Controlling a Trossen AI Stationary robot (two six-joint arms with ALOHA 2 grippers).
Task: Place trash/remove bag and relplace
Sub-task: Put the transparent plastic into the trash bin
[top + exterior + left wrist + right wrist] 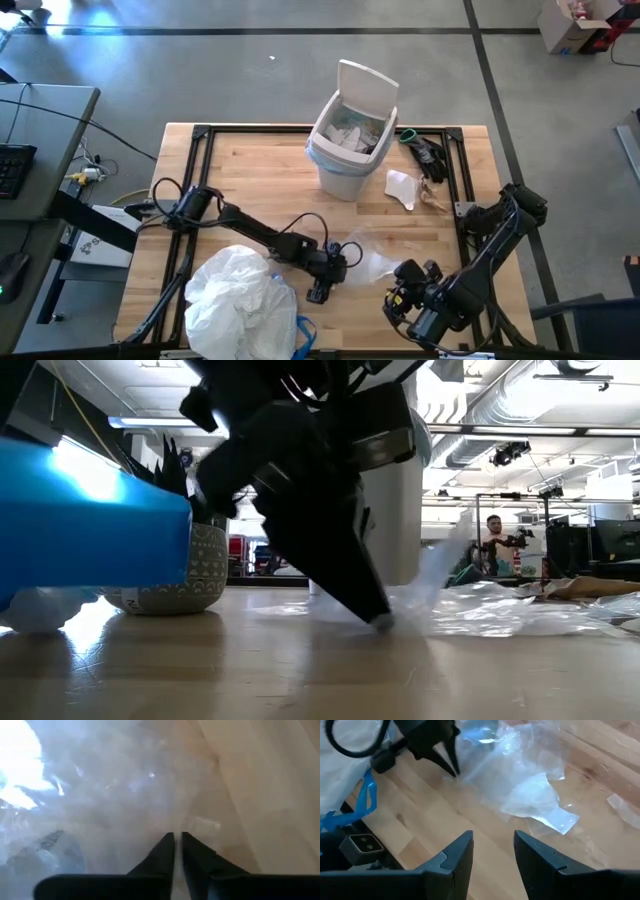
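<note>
A clear crinkled plastic wrapper (375,255) lies flat on the wooden table, near the front middle. My left gripper (335,265) is down at the wrapper's left edge with its fingers shut. My right gripper (492,840) hovers open above the table's front right, with nothing between its fingers. The white bin (350,140) stands at the far middle, lid up, with a light-blue bag (318,150) showing at its rim and trash inside. A white paper scrap (402,188) and a brown piece (436,200) lie on the table to the right of the bin. My left gripper pinches the clear wrapper at its left edge (462,775) between its two shut fingertips (167,842). The fingers slant down from the table's left, with their tips on the tabletop (380,620). The wrapper lies spread and slack on the wood.
A full white bag (240,300) with blue ties sits at the front left, close in front of my left arm. A black object (425,152) lies at the far right corner. A potted plant (195,570) shows in the low view. Bare wood lies between the wrapper and the bin.
</note>
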